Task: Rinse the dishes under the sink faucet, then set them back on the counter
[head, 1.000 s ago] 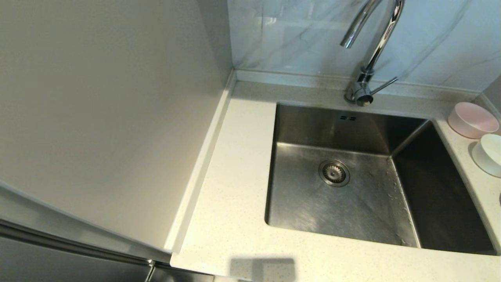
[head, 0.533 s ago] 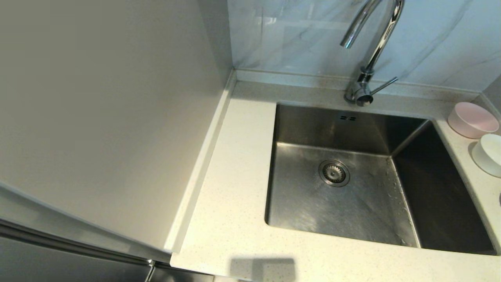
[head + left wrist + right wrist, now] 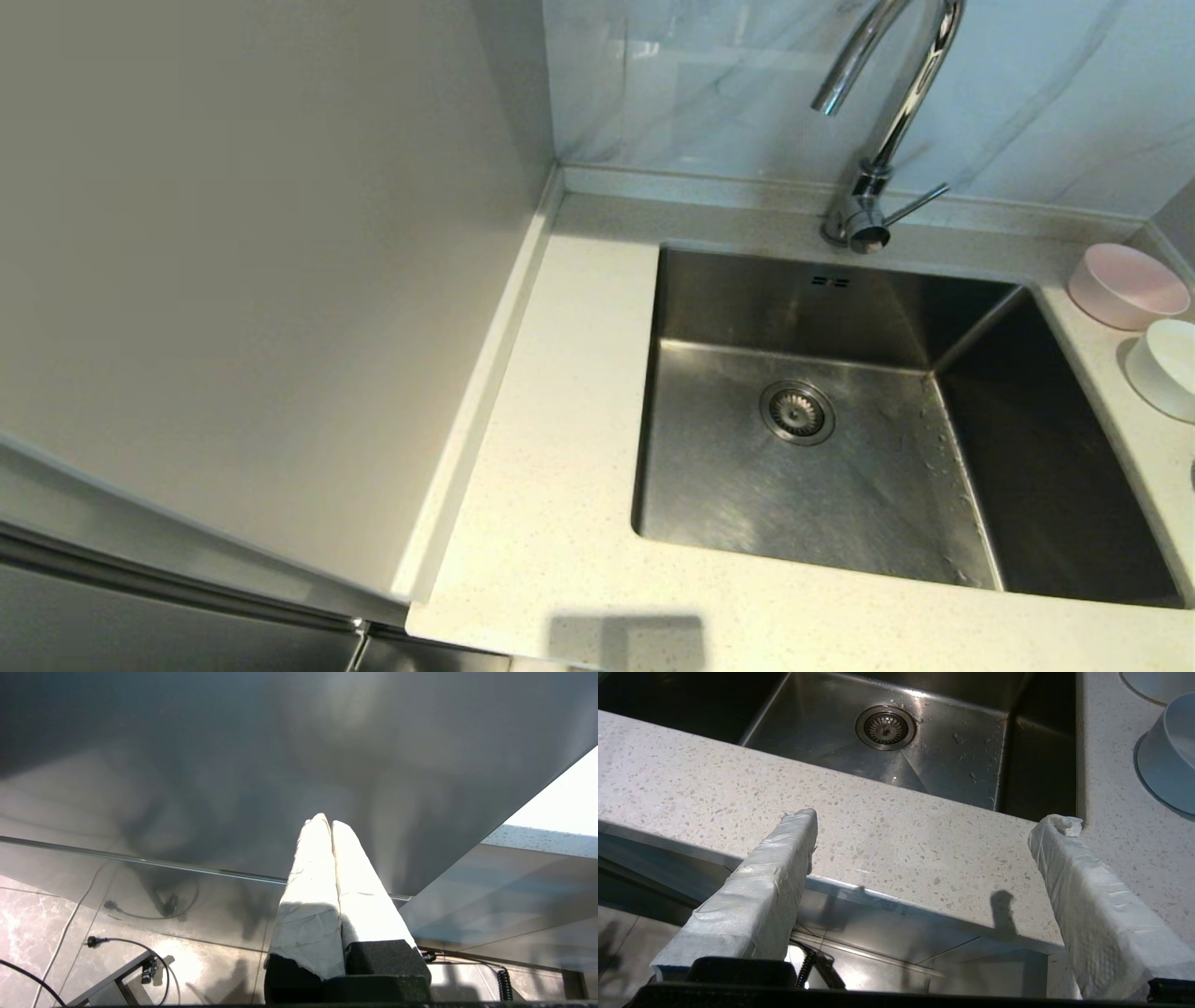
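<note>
The sink (image 3: 738,495) is set into the speckled counter (image 3: 560,448), with the chrome faucet (image 3: 901,103) behind it and no water running. A pale pink bowl (image 3: 1128,285) and a white bowl (image 3: 1167,369) stand on the counter right of the basin. The right wrist view shows a pale bowl (image 3: 1169,765) there and the rim of another bowl (image 3: 1157,681) beyond it. My right gripper (image 3: 931,821) is open and empty, low over the counter's front edge (image 3: 924,858). My left gripper (image 3: 327,822) is shut and empty, off to the left by a grey panel. Neither gripper appears in the head view.
A smooth beige-grey side panel (image 3: 261,280) rises along the counter's left. A tiled wall (image 3: 700,84) stands behind the raised back edge. The drain strainer (image 3: 796,412) sits mid-basin, with water drops on the floor. Cables (image 3: 117,942) lie on the floor below.
</note>
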`<state>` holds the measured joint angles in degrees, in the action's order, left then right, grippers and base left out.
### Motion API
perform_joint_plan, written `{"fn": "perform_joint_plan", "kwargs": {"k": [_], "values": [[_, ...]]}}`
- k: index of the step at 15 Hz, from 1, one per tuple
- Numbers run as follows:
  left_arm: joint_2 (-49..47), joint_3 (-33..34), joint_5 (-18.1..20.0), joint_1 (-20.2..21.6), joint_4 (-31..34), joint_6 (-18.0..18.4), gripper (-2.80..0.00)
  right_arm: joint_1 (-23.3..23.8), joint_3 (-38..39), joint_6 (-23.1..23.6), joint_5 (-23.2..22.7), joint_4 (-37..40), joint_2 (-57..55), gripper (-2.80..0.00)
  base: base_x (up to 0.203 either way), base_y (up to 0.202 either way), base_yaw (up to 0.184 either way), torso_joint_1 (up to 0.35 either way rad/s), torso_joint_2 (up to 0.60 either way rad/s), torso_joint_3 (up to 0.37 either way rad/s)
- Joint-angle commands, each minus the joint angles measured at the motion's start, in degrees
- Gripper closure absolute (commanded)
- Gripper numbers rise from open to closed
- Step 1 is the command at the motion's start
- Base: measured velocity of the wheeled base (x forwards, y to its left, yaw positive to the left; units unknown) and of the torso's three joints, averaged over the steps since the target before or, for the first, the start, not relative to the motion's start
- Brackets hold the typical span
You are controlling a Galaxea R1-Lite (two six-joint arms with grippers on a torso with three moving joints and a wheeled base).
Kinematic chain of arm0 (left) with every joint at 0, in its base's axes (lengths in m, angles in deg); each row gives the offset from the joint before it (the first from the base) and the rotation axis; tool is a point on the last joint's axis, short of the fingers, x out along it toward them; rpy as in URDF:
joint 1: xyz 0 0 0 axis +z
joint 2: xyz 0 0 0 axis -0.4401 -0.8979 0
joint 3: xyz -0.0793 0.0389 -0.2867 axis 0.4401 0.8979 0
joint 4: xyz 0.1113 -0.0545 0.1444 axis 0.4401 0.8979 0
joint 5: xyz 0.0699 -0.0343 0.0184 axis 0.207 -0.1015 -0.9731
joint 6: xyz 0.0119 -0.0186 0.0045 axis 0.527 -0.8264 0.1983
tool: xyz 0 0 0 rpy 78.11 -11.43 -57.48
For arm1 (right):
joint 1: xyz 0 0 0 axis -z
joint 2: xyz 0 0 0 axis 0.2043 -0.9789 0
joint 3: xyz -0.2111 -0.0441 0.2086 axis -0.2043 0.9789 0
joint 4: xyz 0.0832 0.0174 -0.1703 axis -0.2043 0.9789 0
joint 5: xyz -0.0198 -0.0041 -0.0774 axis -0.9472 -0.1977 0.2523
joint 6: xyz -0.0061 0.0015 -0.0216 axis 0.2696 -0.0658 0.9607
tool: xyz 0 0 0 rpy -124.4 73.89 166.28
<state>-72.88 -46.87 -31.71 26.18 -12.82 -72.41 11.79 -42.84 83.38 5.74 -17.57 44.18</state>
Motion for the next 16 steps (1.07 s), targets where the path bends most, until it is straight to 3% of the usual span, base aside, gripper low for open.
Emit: {"fn": "perform_joint_plan", "kwargs": {"k": [1, 16], "values": [[0.18, 0.00, -0.02, 0.01, -0.04, -0.04, 0.00, 0.01, 0.03, 0.25, -0.02, 0.14, -0.06, -2.80, 0.000, 0.000, 0.000, 0.000, 0.00, 0.000], [0.18, 0.00, -0.02, 0.01, -0.04, -0.04, 0.00, 0.00, -0.04, -1.67, 0.42, 0.14, -0.13, -2.80, 0.000, 0.000, 0.000, 0.000, 0.00, 0.000]]}}
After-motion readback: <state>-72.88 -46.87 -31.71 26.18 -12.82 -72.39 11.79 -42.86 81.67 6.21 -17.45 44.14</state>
